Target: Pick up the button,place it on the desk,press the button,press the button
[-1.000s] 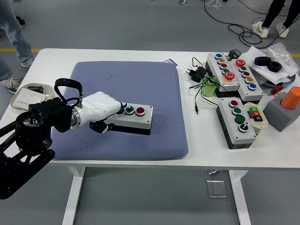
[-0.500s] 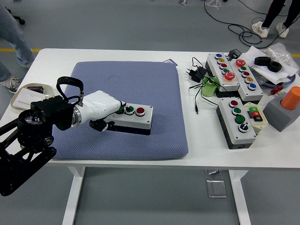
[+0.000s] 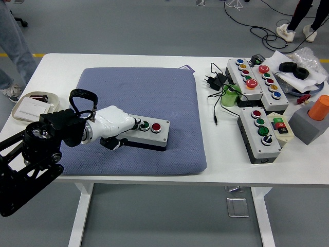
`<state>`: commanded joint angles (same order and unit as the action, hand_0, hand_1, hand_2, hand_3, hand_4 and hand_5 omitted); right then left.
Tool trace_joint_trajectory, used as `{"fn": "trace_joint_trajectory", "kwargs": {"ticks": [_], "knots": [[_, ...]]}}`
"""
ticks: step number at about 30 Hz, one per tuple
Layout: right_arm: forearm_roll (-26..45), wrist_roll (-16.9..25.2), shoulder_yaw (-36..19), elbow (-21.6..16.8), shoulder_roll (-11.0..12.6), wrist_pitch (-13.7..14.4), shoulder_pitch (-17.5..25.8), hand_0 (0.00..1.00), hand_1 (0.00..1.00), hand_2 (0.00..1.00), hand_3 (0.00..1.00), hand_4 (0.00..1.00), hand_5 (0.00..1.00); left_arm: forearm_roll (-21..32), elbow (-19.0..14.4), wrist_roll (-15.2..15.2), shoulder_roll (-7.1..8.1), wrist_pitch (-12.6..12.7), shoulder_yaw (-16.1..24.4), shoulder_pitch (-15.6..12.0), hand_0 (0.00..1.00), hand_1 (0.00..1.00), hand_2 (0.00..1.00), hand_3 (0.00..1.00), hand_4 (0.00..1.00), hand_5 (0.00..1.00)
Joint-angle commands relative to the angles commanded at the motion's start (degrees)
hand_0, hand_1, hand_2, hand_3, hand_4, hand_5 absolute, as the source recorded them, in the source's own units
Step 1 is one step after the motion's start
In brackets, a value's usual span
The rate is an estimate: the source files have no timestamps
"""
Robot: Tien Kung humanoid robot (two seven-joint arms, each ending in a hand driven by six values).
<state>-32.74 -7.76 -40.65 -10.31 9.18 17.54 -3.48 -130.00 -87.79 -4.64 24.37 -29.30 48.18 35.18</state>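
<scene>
A grey button box (image 3: 152,133) with a green button (image 3: 145,125) and a red button (image 3: 156,126) lies on the blue mat (image 3: 149,92), near its front middle. My left hand (image 3: 117,123), white with a black forearm, reaches in from the left and is shut on the box's left end. Its fingers curl over the top beside the green button and its thumb sits below the box's side. The hand hides the box's left end. My right arm is out of view.
Several other button boxes (image 3: 259,133) sit at the right with cables and a plug (image 3: 213,80), a green cup (image 3: 230,96) and an orange cylinder on a grey block (image 3: 311,123). A small tray (image 3: 31,107) lies at the left edge. A person's legs (image 3: 10,41) stand beyond the far left corner.
My left hand and the button box have shifted slightly right and toward the near edge of the mat. The grasp is unchanged.
</scene>
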Motion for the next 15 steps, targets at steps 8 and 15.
{"fn": "trace_joint_trajectory", "kwargs": {"ticks": [8, 15], "knots": [[-0.2, 0.0, 0.0, 0.0, 0.0, 0.0, 0.1, 0.631, 0.472, 0.530, 0.583, 0.266, 0.009, 0.0, -0.9, -3.8, -0.51, 6.6, 0.9, 0.3, 0.144, 0.049, 0.067, 0.848, 0.525, 0.002], [0.0, -0.1, 0.1, 0.0, 0.0, -0.1, 0.3, 0.631, 0.472, 0.531, 0.584, 0.267, 0.010, 0.0, -0.9, -3.8, -1.83, 7.4, -0.9, 0.9, 0.142, 0.048, 0.064, 0.845, 0.513, 0.002]]}}
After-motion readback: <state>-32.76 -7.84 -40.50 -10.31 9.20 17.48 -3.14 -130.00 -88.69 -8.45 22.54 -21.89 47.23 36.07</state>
